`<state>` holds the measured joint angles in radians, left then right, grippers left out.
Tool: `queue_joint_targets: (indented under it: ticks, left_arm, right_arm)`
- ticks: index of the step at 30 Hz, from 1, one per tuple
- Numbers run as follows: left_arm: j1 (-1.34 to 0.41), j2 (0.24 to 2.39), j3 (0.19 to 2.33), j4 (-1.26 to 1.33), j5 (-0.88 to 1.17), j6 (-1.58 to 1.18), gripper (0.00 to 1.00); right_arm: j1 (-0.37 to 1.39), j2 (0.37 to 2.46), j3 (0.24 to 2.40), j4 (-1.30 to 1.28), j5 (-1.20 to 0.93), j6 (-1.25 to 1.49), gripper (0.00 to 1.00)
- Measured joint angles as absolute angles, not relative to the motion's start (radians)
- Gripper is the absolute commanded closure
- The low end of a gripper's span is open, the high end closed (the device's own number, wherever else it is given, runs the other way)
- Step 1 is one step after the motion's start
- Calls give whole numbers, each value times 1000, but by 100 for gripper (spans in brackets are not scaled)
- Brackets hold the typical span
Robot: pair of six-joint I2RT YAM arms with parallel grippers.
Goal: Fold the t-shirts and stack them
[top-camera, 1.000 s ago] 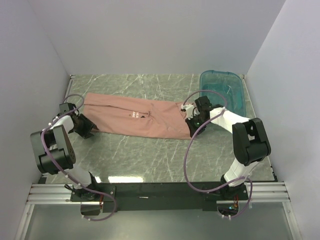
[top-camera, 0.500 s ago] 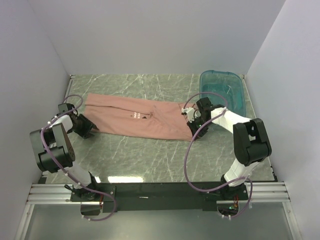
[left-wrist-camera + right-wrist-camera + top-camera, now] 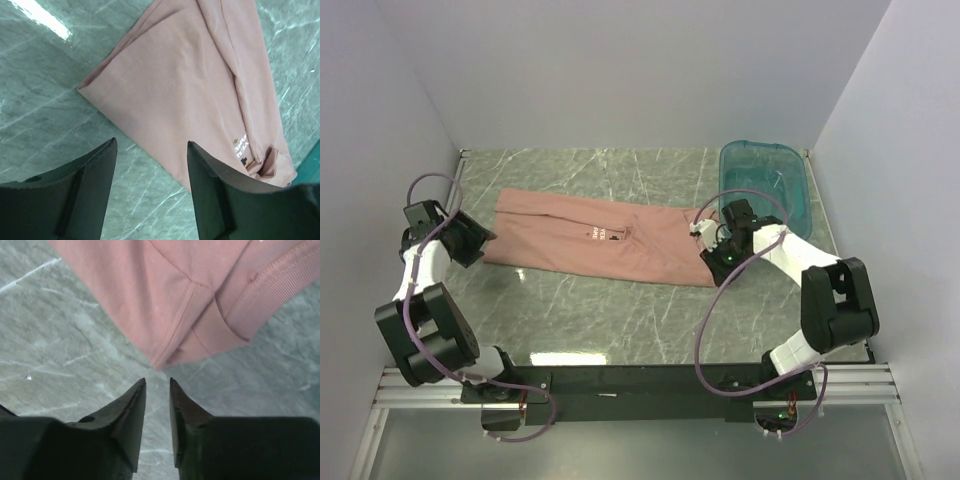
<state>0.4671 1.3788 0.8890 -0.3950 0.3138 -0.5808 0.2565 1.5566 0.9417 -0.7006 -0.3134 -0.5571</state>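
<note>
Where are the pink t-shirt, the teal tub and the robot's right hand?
pink t-shirt (image 3: 570,232), top view, on the middle of its folded cloth.
teal tub (image 3: 785,172), top view, on its bare inside.
right hand (image 3: 156,385), right wrist view, midway between its fingertips.

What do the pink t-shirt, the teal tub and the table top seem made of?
The t-shirt looks like soft matte knit, probably cotton: stitched hems, ribbed collar. The tub is translucent teal plastic, glossy, with see-through walls. The table top looks like polished grey-green marble, veined and reflecting light; possibly laminate.
</note>
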Motion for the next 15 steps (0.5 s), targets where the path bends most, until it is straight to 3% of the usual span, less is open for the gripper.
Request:
queue_joint_targets:
  ticks: [5, 15]
  left_arm:
    - [457, 1460, 956, -409, 331, -561, 40]
    - [367, 1621, 1144, -448, 270, -534, 44]
  right_arm:
    - [235, 1487, 942, -750, -349, -613, 59]
    - [233, 1357, 956, -868, -601, -760, 58]
